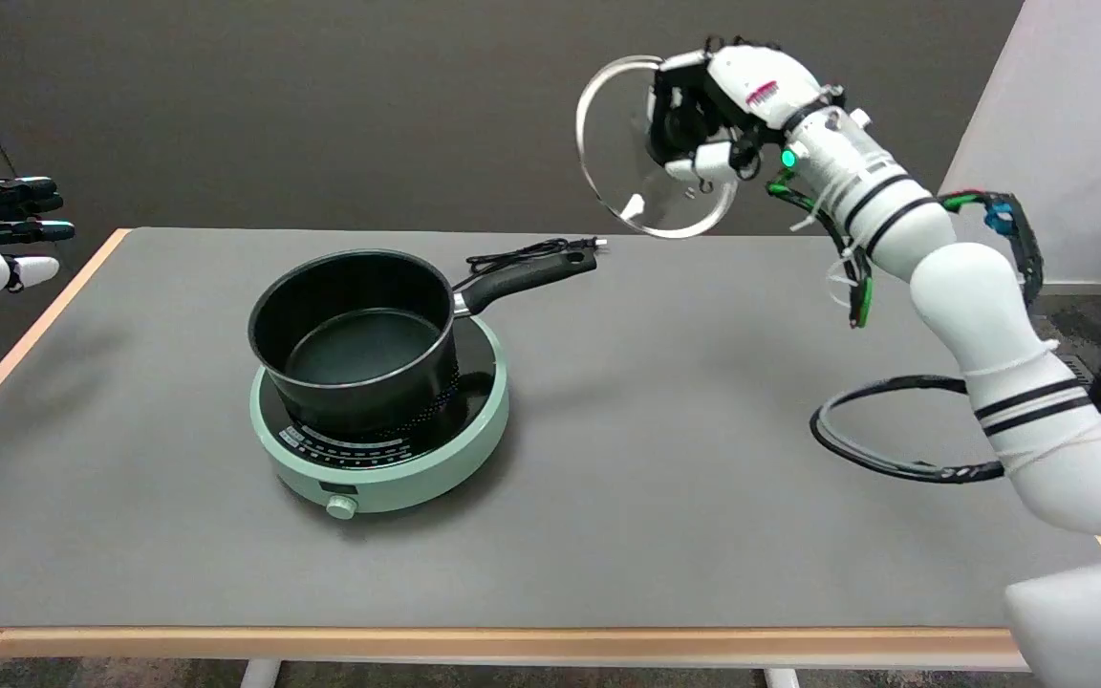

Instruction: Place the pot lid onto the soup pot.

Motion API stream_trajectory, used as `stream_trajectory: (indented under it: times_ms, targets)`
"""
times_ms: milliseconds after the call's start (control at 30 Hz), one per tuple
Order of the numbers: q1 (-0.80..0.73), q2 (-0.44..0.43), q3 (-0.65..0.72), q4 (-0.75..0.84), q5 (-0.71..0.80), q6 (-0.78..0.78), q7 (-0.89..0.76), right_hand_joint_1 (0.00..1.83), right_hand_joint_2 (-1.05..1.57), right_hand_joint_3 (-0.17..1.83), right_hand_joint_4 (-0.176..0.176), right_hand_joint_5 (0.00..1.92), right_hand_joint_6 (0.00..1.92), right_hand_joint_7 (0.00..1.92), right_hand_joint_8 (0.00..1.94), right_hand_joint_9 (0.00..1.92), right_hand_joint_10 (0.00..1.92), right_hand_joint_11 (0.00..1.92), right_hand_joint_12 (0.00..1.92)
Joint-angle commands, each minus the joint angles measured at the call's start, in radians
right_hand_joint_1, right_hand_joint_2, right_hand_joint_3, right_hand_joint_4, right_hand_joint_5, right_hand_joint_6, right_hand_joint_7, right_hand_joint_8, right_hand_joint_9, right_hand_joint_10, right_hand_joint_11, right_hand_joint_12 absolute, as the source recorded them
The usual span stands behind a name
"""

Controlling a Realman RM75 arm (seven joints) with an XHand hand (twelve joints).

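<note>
Risk of slip: glass pot lid (629, 153), tilted on edge, gripped by right hand (715, 124), well apart from soup pot (352, 334).

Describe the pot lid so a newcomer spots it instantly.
Follow the white right arm up from the lower right to the right hand, raised above the grey table's far edge. It holds the pot lid: a round glass disc with a metal rim, tilted on edge, airborne.

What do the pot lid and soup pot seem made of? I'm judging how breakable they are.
Pot lid, held up by the right hand: apparently clear glass with a shiny metal rim; the wall shows through. Soup pot: likely dark-coated metal, matte black with a bright rim edge.
</note>
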Motion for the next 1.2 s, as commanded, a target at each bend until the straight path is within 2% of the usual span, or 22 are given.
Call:
stream_trajectory:
  times_ms: [33, 233, 533, 933, 1200]
  targets:
    - [0.256, -0.035, -0.273, 0.0, 0.013, 0.0, 0.006, 1.36, 0.94, 0.4, 0.176, 0.68, 1.18, 0.91, 1.2, 0.88, 1.4, 0.73, 1.74]
    - [0.406, -0.066, -0.457, -0.1, 0.02, -0.045, 0.009, 1.36, 0.94, 0.4, 0.176, 0.69, 1.17, 0.91, 1.2, 0.88, 1.39, 0.74, 1.73]
    - [0.6, -0.152, -0.653, -0.326, 0.207, -0.158, 0.01, 1.36, 0.95, 0.39, 0.176, 0.69, 1.17, 0.91, 1.2, 0.89, 1.38, 0.74, 1.73]
    - [0.802, -0.25, -0.863, -0.525, 0.277, -0.239, 0.01, 1.36, 0.95, 0.39, 0.176, 0.69, 1.17, 0.91, 1.2, 0.89, 1.38, 0.74, 1.73]
    - [0.866, -0.301, -0.952, -0.613, 0.319, -0.259, 0.01, 1.36, 0.94, 0.39, 0.176, 0.68, 1.17, 0.91, 1.2, 0.89, 1.38, 0.75, 1.72]
